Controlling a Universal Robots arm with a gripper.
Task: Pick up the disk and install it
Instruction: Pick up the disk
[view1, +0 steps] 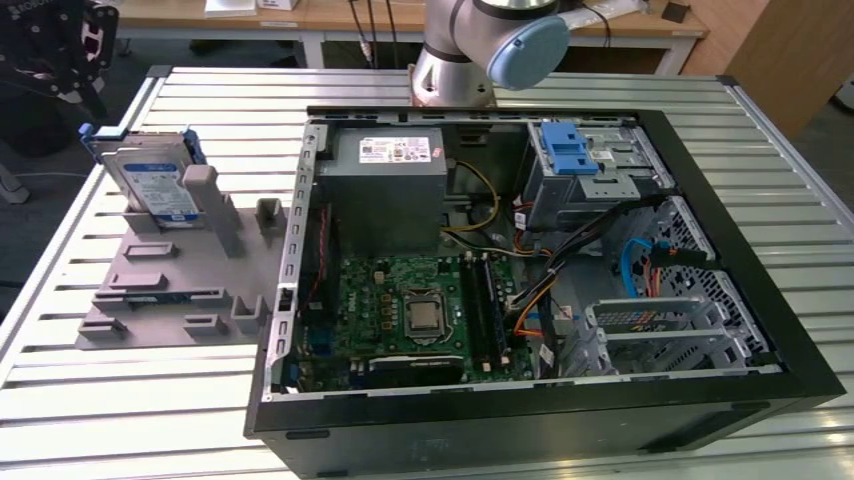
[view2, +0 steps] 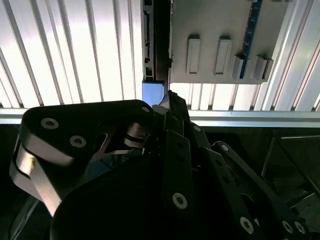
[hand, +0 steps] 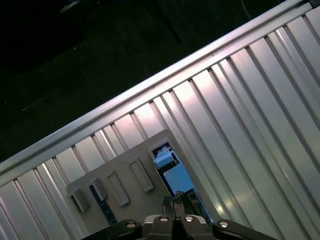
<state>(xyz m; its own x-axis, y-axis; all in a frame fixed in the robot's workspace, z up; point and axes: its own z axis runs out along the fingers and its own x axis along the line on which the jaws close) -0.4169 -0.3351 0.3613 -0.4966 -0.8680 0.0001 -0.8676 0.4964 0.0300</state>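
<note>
On the one ribbed metal table (view1: 747, 130) lies a single black computer case (view1: 534, 430), open side up, with its boards and cables on show. Behind the case rises the one robot arm (view1: 467, 40). To the exterior view's left of the case sits one grey fixture plate (view1: 147, 290), studded with small blocks and slots. One disk (view1: 154, 185) stands on edge in that plate at its far end (its white-and-blue label faces the camera, with the blue bracket along its sides). It is not yet in the case. The one gripper (hand: 173, 201) hangs over that same end of the plate. In the first wrist view its two fingertips (hand: 169, 200) are drawn together with nothing between them. The disk (hand: 172, 175) shows as a blue patch just beyond the tips, apart from them, at the edge of the plate (hand: 120, 185). In the second wrist view the black finger linkages narrow to the tips (view2: 170, 100), and the disk's blue bracket (view2: 152, 92) sits just beside them, whether touching I cannot tell.
</note>
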